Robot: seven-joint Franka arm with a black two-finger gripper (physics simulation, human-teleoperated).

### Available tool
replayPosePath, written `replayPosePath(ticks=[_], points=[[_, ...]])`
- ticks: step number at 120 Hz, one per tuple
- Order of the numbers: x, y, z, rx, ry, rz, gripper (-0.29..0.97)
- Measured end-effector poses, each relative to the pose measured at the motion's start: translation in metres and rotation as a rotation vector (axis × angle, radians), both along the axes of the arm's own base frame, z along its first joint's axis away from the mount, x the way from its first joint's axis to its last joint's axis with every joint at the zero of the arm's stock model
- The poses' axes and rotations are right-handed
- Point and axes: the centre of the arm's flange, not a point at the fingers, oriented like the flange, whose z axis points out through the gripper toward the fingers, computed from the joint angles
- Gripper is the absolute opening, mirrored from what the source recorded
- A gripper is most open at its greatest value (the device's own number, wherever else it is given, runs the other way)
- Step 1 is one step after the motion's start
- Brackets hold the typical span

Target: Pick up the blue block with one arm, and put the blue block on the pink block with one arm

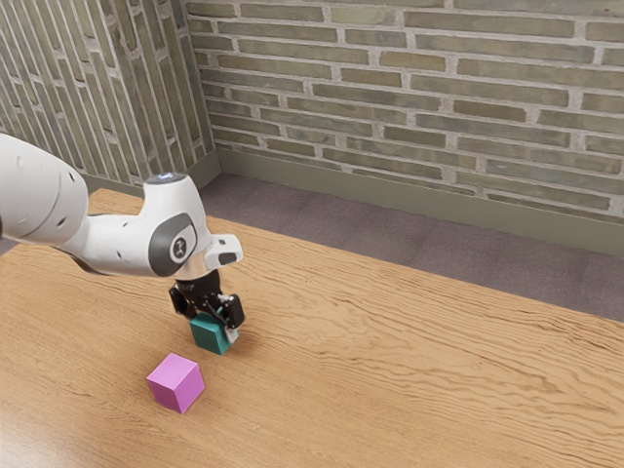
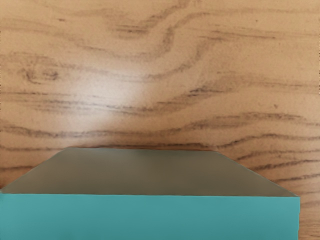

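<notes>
The blue block (image 1: 209,337) is teal and sits low over the wooden table (image 1: 390,351), at or barely above its surface. My black gripper (image 1: 208,320) comes straight down on it, with a finger against each side of its upper part, shut on it. In the wrist view the blue block (image 2: 150,215) lies right under my hand, with wood grain beyond it. The pink block (image 1: 176,382) rests on the table a short way nearer the front edge and slightly toward the exterior view's left, apart from the blue block.
The wooden tabletop stretches wide toward the exterior view's right. Brick walls (image 1: 409,88) stand behind the table, beyond a strip of grey floor (image 1: 439,244). My white arm (image 1: 117,239) reaches in from the exterior view's left.
</notes>
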Motion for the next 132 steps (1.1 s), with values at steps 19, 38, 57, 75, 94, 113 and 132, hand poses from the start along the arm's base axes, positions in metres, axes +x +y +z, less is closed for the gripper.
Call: replayPosePath(ticks=[19, 38, 57, 75, 94, 113, 132], points=[[0.003, 0.000, 0.012, 0.010, -0.028, -0.009, 0.32], [-0.010, -0.007, 0.072, -0.011, -0.107, -0.016, 0.39], [-0.064, -0.026, 0.123, -0.056, -0.149, -0.049, 0.39], [-0.125, -0.022, 0.129, -0.091, -0.116, -0.032, 0.40], [-0.138, -0.018, 0.101, -0.093, -0.027, -0.017, 0.39], [-0.138, -0.013, 0.085, -0.070, 0.014, -0.015, 0.39], [-0.135, -0.012, 0.077, -0.057, 0.021, -0.014, 0.39]])
